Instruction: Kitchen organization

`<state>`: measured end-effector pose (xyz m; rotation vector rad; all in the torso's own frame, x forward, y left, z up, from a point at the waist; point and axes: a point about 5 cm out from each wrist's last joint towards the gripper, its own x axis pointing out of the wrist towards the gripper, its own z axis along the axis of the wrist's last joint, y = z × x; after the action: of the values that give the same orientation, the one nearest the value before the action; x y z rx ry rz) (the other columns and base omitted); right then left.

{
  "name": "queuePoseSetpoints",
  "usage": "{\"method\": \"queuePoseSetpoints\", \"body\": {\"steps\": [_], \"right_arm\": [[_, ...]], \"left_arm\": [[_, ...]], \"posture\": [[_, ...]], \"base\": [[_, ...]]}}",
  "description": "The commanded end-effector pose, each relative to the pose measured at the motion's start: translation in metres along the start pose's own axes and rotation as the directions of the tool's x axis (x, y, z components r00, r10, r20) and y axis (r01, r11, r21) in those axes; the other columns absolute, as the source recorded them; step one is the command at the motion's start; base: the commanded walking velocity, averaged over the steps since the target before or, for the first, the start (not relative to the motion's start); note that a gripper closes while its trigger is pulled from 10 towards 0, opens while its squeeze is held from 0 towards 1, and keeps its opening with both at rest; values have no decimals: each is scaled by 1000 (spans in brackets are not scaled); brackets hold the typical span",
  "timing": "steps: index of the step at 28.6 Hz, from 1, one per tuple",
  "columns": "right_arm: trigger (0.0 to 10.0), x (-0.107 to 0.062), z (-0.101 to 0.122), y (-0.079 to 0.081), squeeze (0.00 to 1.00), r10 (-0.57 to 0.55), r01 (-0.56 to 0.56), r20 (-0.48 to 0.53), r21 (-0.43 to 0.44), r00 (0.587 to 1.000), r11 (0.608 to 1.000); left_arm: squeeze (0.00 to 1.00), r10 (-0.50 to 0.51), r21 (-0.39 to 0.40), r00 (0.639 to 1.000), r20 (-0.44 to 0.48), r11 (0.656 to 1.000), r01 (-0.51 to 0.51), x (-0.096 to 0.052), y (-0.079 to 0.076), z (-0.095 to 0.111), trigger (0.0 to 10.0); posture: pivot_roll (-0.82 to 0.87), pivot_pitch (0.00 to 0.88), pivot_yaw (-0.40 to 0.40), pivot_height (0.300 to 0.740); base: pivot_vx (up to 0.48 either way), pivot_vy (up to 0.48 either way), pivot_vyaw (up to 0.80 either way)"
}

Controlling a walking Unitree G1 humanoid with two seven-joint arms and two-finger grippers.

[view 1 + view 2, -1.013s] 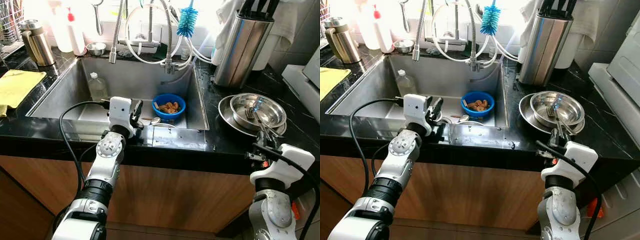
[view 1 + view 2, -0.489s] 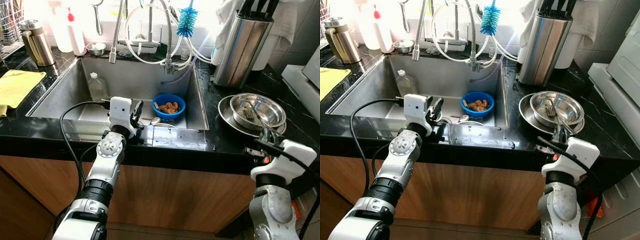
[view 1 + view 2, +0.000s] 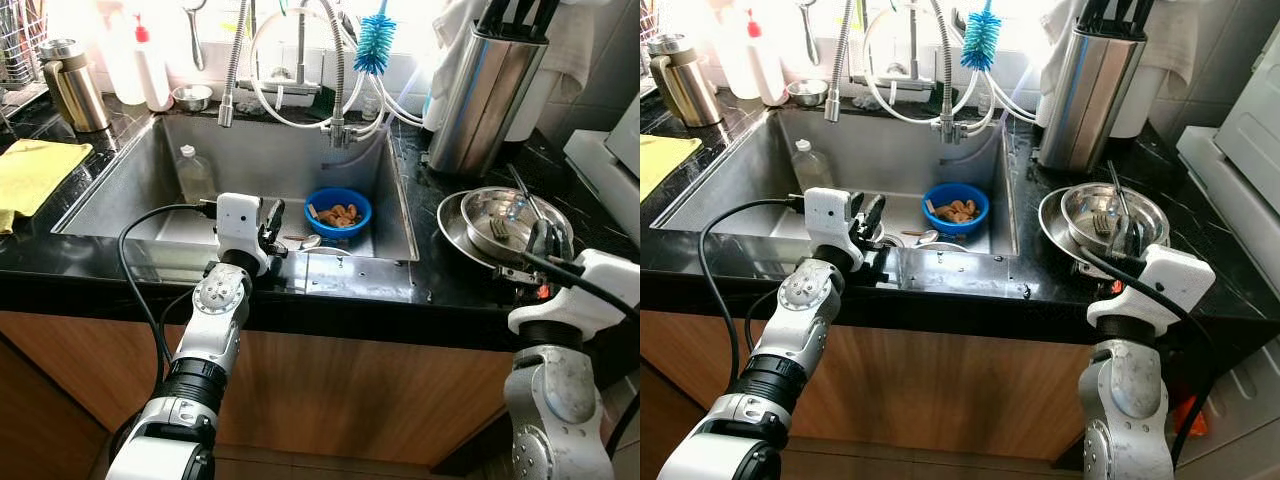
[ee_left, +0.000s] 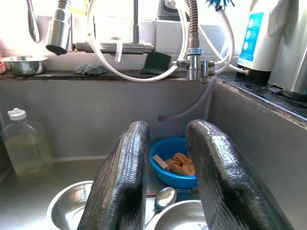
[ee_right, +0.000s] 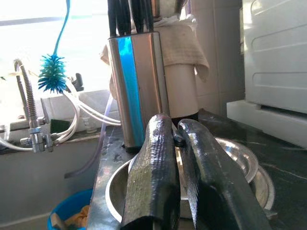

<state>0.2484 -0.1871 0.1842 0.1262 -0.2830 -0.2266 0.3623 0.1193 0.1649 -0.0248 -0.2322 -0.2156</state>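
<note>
A steel bowl [image 3: 515, 212] sits on a steel plate [image 3: 452, 228] on the black counter right of the sink, with a fork [image 3: 497, 229] inside. My right gripper [image 3: 547, 238] hovers at the bowl's near rim, shut on a thin metal utensil [image 3: 523, 190] whose handle slants up over the bowl. In the right wrist view its fingers [image 5: 153, 158] are pressed nearly together. My left gripper [image 3: 272, 214] rests at the sink's front edge, open and holding nothing. The left wrist view shows a blue bowl of food scraps [image 4: 175, 163], a spoon [image 4: 165, 197] and steel bowls [image 4: 67, 215] in the sink.
A clear bottle [image 3: 194, 174] stands in the sink [image 3: 130, 180]. A tall steel knife holder [image 3: 485, 95] stands behind the plate. The faucet hoses and a blue brush [image 3: 375, 42] hang over the sink. A yellow cloth [image 3: 30, 170] and a metal flask [image 3: 75, 85] lie far left.
My right gripper has risen from the counter's front edge to the bowl's rim, and the thin utensil now slants up from it. The left arm has stayed put.
</note>
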Motion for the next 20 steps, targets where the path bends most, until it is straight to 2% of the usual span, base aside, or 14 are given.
{"method": "queuePoseSetpoints", "body": {"steps": [1, 2, 3, 4, 6, 10, 11, 12, 14, 15, 16, 17, 18, 20], "right_arm": [[10000, 5, 22, 16, 0, 109, -116, 71, 101, 992, 988], [10000, 6, 26, 22, 0, 152, -162, 83, 142, 985, 976], [10000, 3, 30, 33, 0, 240, -257, 99, 238, 966, 936], [10000, 3, 30, 33, 0, 240, -257, 99, 238, 966, 936], [10000, 0, 32, 40, 0, 307, -326, 111, 299, 945, 897], [10000, -6, 35, 48, 0, 395, -416, 133, 336, 909, 845], [10000, -9, 37, 51, 0, 426, -448, 144, 368, 893, 815], [10000, -9, 37, 51, 0, 426, -448, 144, 368, 893, 815], [10000, -13, 36, 54, 0, 474, -491, 162, 454, 866, 743], [10000, -15, 36, 54, 0, 486, -505, 174, 480, 856, 718], [10000, -22, 34, 54, 0, 514, -535, 210, 552, 831, 640], [10000, -24, 34, 53, 0, 520, -542, 221, 573, 825, 615], [10000, -26, 32, 52, 0, 528, -548, 230, 593, 817, 590], [10000, -31, 31, 51, 0, 540, -565, 262, 634, 800, 528]], "left_arm": [[0, 3, -20, 998, 57, 1000, -2, 10, -2, 19, 10000], [0, 7, -29, 998, 62, 1000, -6, 11, -2, 22, 10000], [0, 14, -60, 998, 69, 998, -10, 14, -2, 26, 10000], [0, 14, -60, 998, 69, 998, -10, 14, -2, 26, 10000], [0, 23, -99, 997, 75, 995, -16, 17, -1, 31, 10000], [0, 29, -158, 995, 95, 987, -13, 23, 0, 42, 10000], [0, 28, -189, 995, 98, 982, -9, 25, 0, 46, 10000], [0, 28, -189, 995, 98, 982, -9, 25, 0, 46, 10000], [0, 22, -334, 996, 81, 943, 6, 30, -1, 52, 10000], [0, 15, -372, 997, 74, 928, 13, 31, -2, 53, 10000], [0, -23, -468, 998, 59, 882, 48, 32, -5, 53, 10000], [0, -37, -501, 998, 57, 864, 61, 33, -6, 53, 10000], [0, -72, -562, 996, 43, 823, 84, 33, -9, 52, 10000], [0, -102, -612, 994, 39, 784, 105, 31, -11, 50, 10000]], "posture": [[79, 39, -89, 740], [79, 39, -89, 740], [79, 41, -91, 740], [79, 41, -91, 740], [80, 41, -92, 740], [79, 41, -93, 740], [79, 41, -93, 740], [79, 41, -93, 740], [79, 41, -94, 740], [80, 41, -95, 740], [82, 39, -95, 740], [82, 39, -95, 740], [88, 40, -94, 740], [87, 37, -92, 740]], "base": [[0, 0, 0], [0, 0, 0], [0, 0, 0], [0, 0, 0], [0, 0, 0], [0, 0, 0], [0, 0, 0], [0, 0, 0], [0, 0, 0], [0, 0, 0], [0, 0, 0], [0, 0, 0], [0, 0, 0], [0, 0, 0]]}}
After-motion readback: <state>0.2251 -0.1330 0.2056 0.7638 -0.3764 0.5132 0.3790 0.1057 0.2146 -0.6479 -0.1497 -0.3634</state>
